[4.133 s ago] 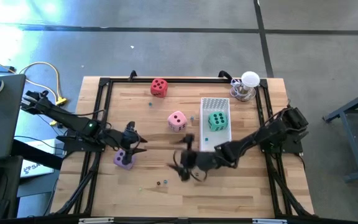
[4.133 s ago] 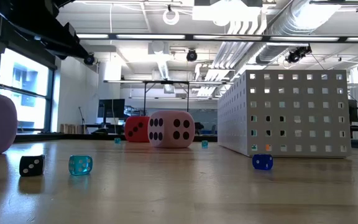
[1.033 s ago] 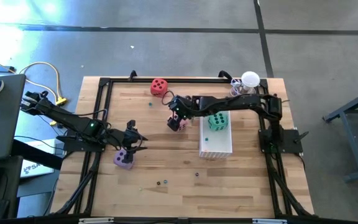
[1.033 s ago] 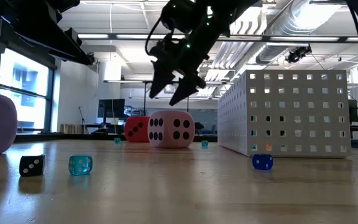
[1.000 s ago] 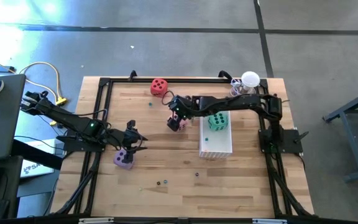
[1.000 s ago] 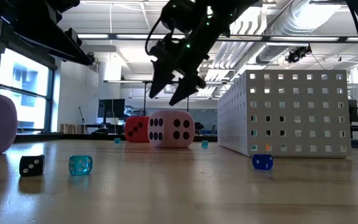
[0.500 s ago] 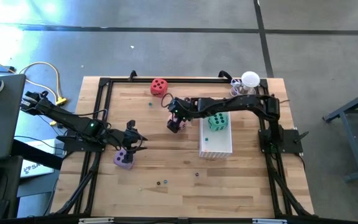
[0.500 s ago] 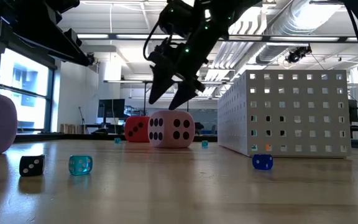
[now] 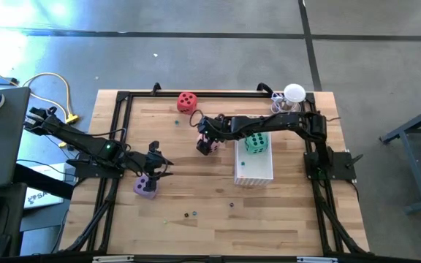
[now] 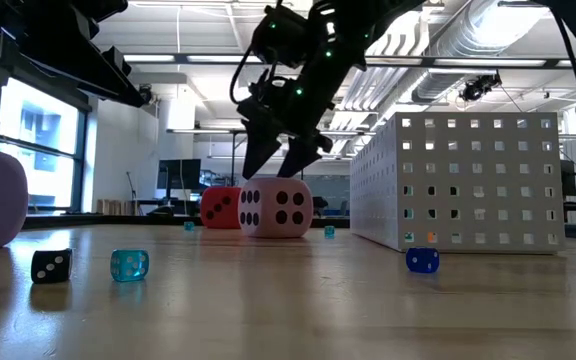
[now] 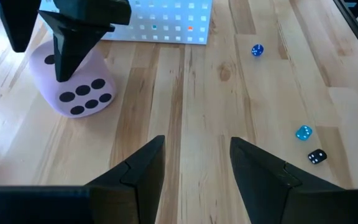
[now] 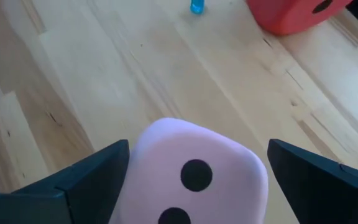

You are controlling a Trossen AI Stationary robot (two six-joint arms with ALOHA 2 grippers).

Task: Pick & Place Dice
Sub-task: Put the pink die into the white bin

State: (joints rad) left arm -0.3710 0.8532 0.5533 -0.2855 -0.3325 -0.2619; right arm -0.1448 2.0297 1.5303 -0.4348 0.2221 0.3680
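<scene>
While the right claw [image 12: 194,171] spreads wide, its fingers [image 12: 89,180] flank the pink die [image 12: 194,171] untouched.

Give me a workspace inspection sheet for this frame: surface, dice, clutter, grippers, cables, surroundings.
Surface: wooden table inside a black frame.
Job's things: red die near the far edge; pink die mid-table; purple die on the left; green die in the white perforated box.
Clutter: small dice, blue, clear blue, black; a glass object at the far right corner.
Grippers: right gripper open, its fingers straddling the pink die, not closed on it; left gripper open and empty, beside the purple die.
Cables: yellow cable off the table's left.
Surroundings: concrete floor; no person seen.
</scene>
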